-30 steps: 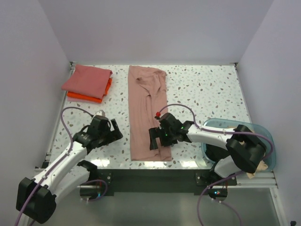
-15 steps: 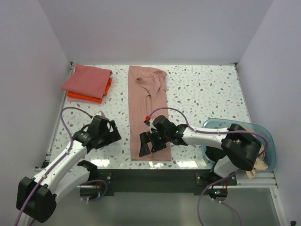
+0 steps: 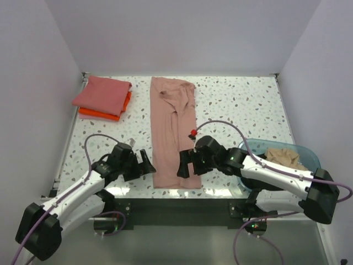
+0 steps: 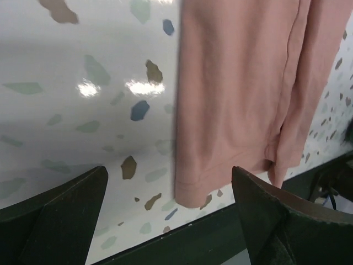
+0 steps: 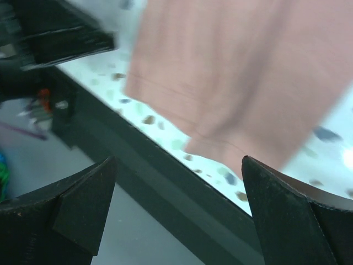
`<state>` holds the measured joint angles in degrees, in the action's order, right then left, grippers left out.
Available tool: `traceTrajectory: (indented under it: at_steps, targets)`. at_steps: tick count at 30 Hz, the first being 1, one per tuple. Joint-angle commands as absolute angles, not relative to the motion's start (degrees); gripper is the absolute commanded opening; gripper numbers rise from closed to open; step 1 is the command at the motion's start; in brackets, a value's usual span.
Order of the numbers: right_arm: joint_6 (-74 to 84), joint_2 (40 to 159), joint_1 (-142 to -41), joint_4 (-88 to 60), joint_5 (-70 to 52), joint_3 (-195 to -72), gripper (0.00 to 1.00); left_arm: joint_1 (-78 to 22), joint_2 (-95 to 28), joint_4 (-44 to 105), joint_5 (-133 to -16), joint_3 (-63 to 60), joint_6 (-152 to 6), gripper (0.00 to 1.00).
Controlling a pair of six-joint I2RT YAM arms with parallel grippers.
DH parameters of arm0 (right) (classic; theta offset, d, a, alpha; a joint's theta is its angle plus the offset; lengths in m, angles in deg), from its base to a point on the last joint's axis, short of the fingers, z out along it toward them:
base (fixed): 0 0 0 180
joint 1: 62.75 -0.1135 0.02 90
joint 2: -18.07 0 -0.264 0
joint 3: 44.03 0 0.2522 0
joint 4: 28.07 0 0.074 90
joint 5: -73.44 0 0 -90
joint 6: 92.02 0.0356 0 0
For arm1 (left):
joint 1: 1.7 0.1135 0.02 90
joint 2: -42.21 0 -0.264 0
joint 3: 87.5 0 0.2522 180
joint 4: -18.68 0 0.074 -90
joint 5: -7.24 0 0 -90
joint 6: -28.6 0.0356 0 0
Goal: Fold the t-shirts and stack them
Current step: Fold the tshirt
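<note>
The pink shirt [image 3: 172, 130] lies as a long strip on the bench [image 3: 242, 105]. Spread and empty, the left fingers [image 4: 55, 218] and right fingers [image 5: 287, 212] hover at its near corners, likely to pinch them for the next fold.
</note>
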<state>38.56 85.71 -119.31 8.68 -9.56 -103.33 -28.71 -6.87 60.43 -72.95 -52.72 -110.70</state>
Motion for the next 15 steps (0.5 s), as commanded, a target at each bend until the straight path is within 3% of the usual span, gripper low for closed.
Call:
traceTrajectory:
  at_steps: [1, 5, 8, 15]
  targets:
    - [43.8, 82.9, -118.5, 21.4, -19.2, -99.0, 0.99, -33.0, -6.7, 53.3, -68.4, -56.3, -115.3, 1.0]
    - [48.2, 80.9, -117.9, 18.9, -18.6, -93.9, 0.96, -39.8, -8.4, 50.3, -70.7, -56.4, -119.3, 1.0]
    - [50.4, 81.8, -117.9, 15.5, -16.7, -90.8, 0.88, -43.2, -10.4, 51.0, -73.3, -55.7, -120.9, 0.89]
    - [54.3, 84.8, -117.9, 4.4, -8.3, -85.0, 0.6, -49.8, -16.1, 58.5, -80.6, -53.1, -123.5, 0.72]
